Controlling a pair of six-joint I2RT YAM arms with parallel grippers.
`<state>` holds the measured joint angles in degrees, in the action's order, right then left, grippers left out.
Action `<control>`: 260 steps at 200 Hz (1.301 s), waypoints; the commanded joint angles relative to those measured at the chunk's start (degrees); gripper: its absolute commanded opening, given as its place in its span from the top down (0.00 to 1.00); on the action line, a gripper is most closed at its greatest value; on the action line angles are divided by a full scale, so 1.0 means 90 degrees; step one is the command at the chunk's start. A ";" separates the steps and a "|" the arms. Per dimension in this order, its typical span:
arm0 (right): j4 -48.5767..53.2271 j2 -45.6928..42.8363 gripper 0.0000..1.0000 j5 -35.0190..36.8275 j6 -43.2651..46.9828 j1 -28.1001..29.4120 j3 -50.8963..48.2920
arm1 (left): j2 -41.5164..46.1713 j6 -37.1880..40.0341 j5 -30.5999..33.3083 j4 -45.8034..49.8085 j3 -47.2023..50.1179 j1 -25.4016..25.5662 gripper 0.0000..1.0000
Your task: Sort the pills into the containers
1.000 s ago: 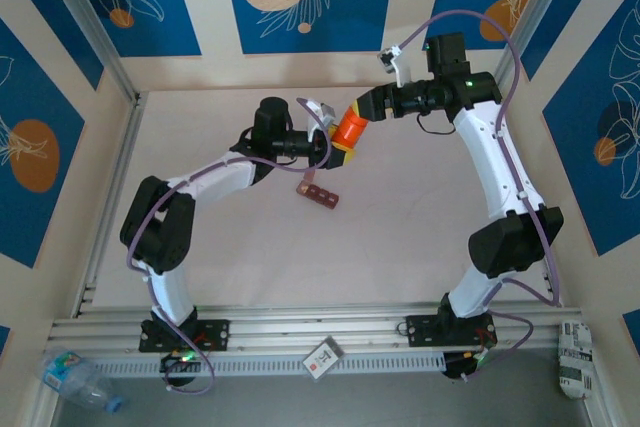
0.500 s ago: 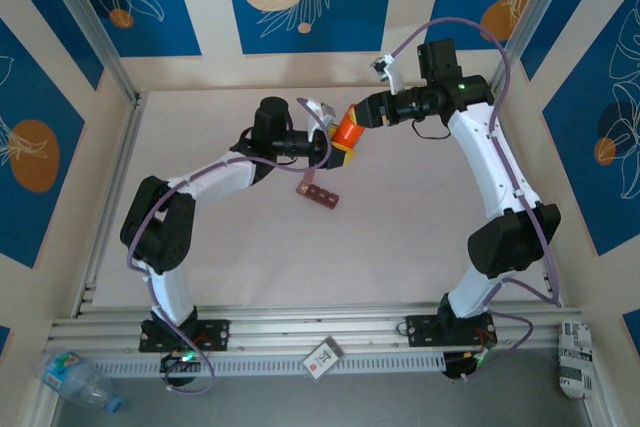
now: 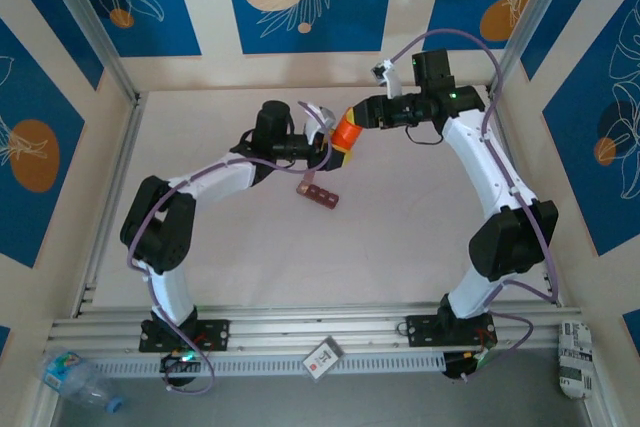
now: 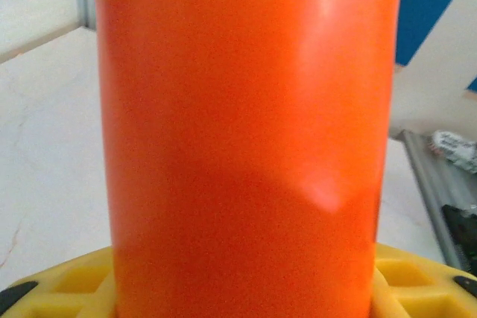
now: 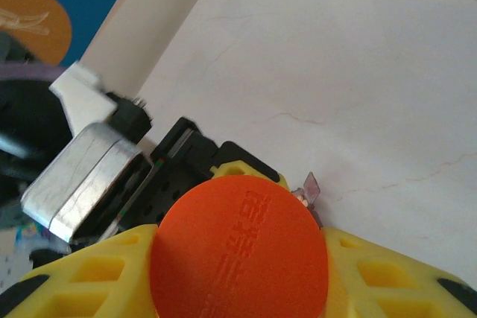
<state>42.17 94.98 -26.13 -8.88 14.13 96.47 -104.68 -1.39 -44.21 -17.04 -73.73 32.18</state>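
An orange cylindrical bottle (image 3: pixel 345 132) hangs above the table's back middle, held from both ends. My left gripper (image 3: pixel 328 149) is shut on its lower end; in the left wrist view the bottle (image 4: pixel 246 132) stands between yellow fingers (image 4: pixel 417 277). My right gripper (image 3: pixel 356 117) has come in on its upper end. In the right wrist view the round orange end (image 5: pixel 238 247) sits between yellow fingers (image 5: pixel 89 273) that touch both sides. The containers (image 3: pixel 318 193), a dark reddish-brown strip, lie on the table just below the bottle, with a corner (image 5: pixel 310 187) peeking past it. The pills are hidden.
Blue patterned walls close in the pale table (image 3: pixel 400 237) at the back and sides. An aluminium rail (image 3: pixel 300 332) runs along the near edge. Beyond it lie a plastic water bottle (image 3: pixel 75 377), a small white box (image 3: pixel 322 357) and a white packet (image 3: pixel 575 357).
My right gripper has moved left onto the orange bottle's upper end and its jaws have closed in on it. The left arm and the containers have stayed put.
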 commanded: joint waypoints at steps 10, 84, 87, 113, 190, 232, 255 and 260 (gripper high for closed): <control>-0.0511 -0.0170 0.67 0.0964 -0.1370 0.0426 -0.0841 | 0.0740 0.0824 0.1425 -0.0769 0.0114 0.0334 1.00; -0.1364 -0.0397 0.67 0.1845 -0.2781 0.0906 -0.1668 | 0.0850 0.1307 0.2607 -0.1529 0.0608 0.0857 1.00; -0.1360 -0.0398 0.67 0.1852 -0.2792 0.0895 -0.1651 | 0.0842 0.1293 0.2612 -0.1547 0.0608 0.0857 1.00; -0.1278 -0.0365 0.66 0.1798 -0.2847 0.0845 -0.1490 | 0.0790 0.1222 0.2588 -0.1583 0.0603 0.0857 1.00; -0.0859 -0.0406 0.39 0.1104 -0.2944 0.0106 -0.0438 | 0.0630 0.0867 0.2358 -0.1534 0.0548 0.0637 1.00; -0.0380 -0.0542 0.15 0.0554 -0.2504 -0.0289 0.0347 | 0.0546 0.0564 0.1836 -0.1509 0.0537 0.0371 1.00; -0.0124 -0.0529 0.14 0.0299 -0.1994 -0.0443 0.0577 | 0.0491 0.0293 0.1211 -0.1570 0.0486 0.0202 1.00; -0.0068 -0.0508 0.14 0.0195 -0.1825 -0.0498 0.0614 | 0.0482 0.0211 0.1037 -0.1571 0.0465 0.0160 1.00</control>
<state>36.64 91.24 -18.90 -31.40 10.79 99.55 -101.71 4.21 -26.37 -27.92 -67.20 35.59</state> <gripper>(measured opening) 0.862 0.521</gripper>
